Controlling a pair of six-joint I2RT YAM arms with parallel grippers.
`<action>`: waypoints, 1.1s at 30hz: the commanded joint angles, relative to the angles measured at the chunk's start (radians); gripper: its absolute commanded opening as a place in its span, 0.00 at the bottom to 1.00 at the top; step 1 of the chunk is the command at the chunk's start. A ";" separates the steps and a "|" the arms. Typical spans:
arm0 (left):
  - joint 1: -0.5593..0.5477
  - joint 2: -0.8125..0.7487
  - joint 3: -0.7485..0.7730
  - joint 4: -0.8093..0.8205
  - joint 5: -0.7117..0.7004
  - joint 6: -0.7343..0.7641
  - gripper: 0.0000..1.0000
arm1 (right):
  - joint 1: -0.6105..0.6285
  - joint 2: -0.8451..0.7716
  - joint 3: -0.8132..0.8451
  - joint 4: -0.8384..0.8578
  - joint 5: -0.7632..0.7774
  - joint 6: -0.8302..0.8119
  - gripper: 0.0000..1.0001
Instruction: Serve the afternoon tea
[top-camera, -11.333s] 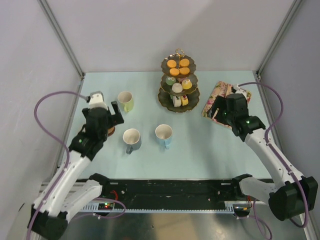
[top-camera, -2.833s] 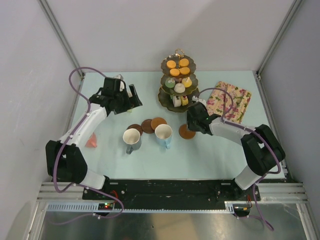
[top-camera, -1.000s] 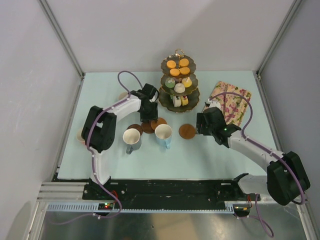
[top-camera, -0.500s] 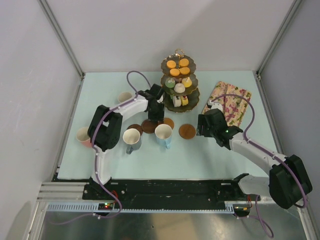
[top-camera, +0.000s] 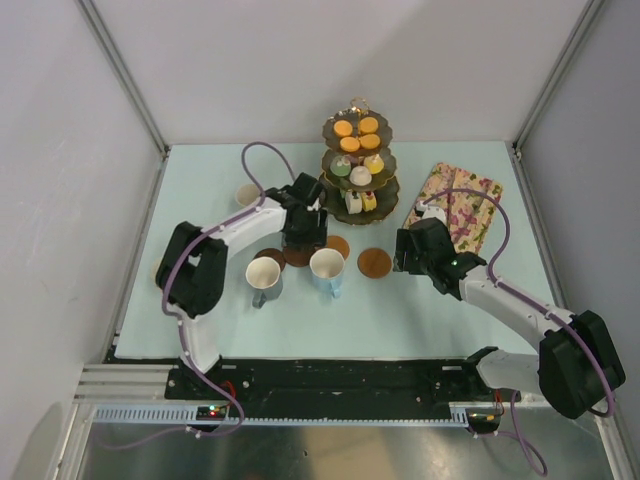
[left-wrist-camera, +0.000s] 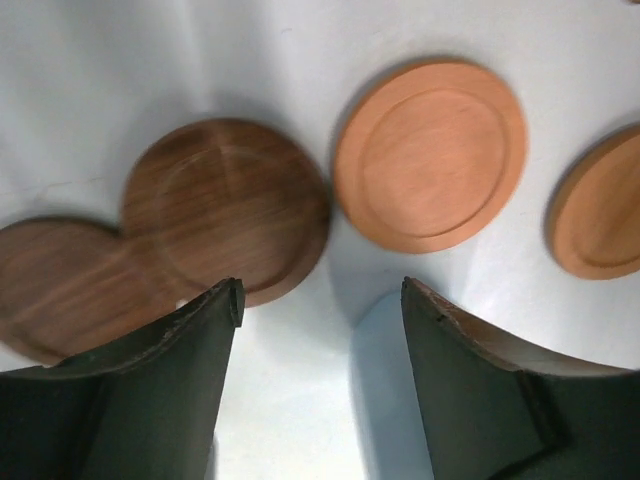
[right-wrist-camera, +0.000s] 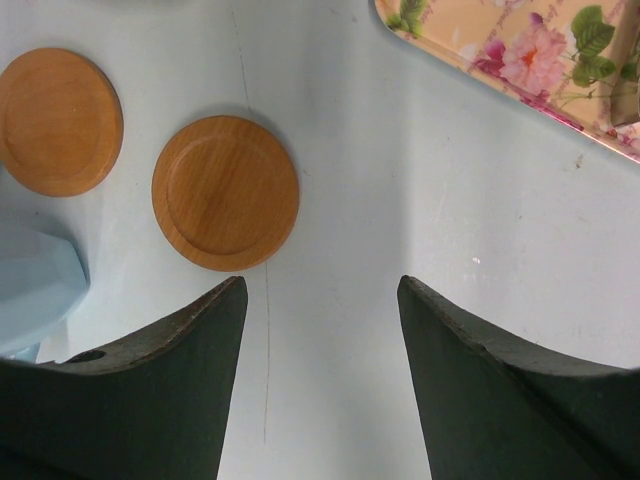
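A pale aqua table (top-camera: 200, 310) sits between plain grey walls (top-camera: 250, 60), with slanted metal posts (top-camera: 122, 72) at the back corners. The three-tier stand (top-camera: 388, 205) of cakes is at twelve o'clock and the floral tray (top-camera: 470, 195) at two. Brown coasters (top-camera: 375, 263) lie mid-table by the grey mug (top-camera: 263, 275) and blue mug (top-camera: 327, 267). The left gripper (left-wrist-camera: 320, 300) hangs spread and empty above the coasters. The right gripper (right-wrist-camera: 320, 290) is spread too, holding nothing.

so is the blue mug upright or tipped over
Upright: the blue mug stands on its base, its round mouth facing the overhead camera.
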 joint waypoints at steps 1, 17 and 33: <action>0.016 -0.146 -0.093 0.000 -0.140 -0.014 0.73 | -0.007 -0.019 -0.008 0.011 0.015 0.010 0.68; -0.004 -0.131 -0.174 0.003 -0.137 -0.012 0.79 | -0.032 0.011 -0.009 0.043 -0.023 0.004 0.68; 0.012 -0.014 -0.079 0.008 -0.160 -0.004 0.67 | -0.045 0.021 -0.008 0.047 -0.035 0.010 0.68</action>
